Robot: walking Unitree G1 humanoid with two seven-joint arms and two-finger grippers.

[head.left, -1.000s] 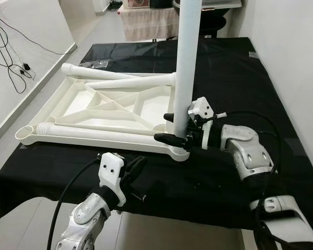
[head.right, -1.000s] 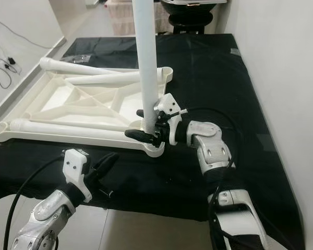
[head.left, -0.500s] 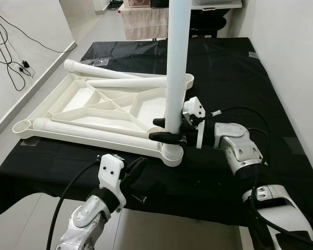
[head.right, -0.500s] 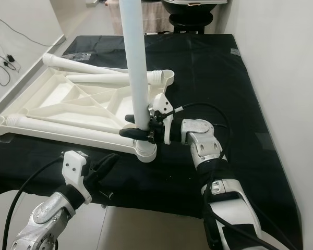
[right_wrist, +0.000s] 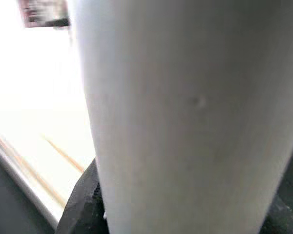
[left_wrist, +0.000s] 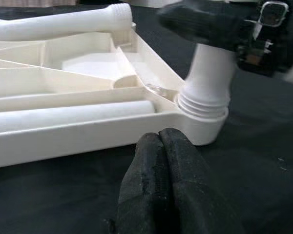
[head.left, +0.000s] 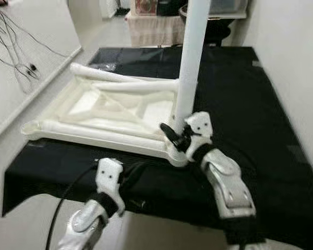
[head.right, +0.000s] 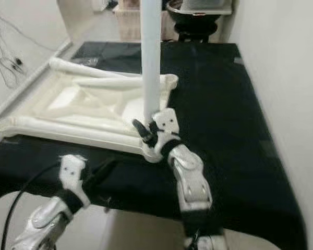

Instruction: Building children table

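Scene: a white plastic tabletop (head.left: 101, 112) lies upside down on a worktop (head.left: 240, 99) covered in black cloth, ribs facing up, with loose white legs (head.left: 122, 83) lying across its far side
Upright leg: one white leg (head.left: 190, 67) stands upright in the near right corner socket (head.left: 178, 155) of the tabletop; its ribbed base shows seated in the socket in the left wrist view
Right claw: the right claw (head.left: 173, 136) is clamped round the lower part of the upright leg, just above the socket; the right wrist view looks at the white tube from very close, with black fingers (right_wrist: 80, 200) at either side
Left claw: the left claw (left_wrist: 162, 146) hovers low at the near edge of the worktop, fingers pressed together and holding nothing, pointing toward the socket but apart from it
What has changed: half a second ago the right forearm reached in from the right; now it comes at the leg from the near side, wrist turned, while the grip stays on. The whole view has also shifted and blurred, so the head moved
Meaning for the task: this looks like a turning motion that screws the leg into its socket; judging by the loose legs, the other sockets are not yet filled
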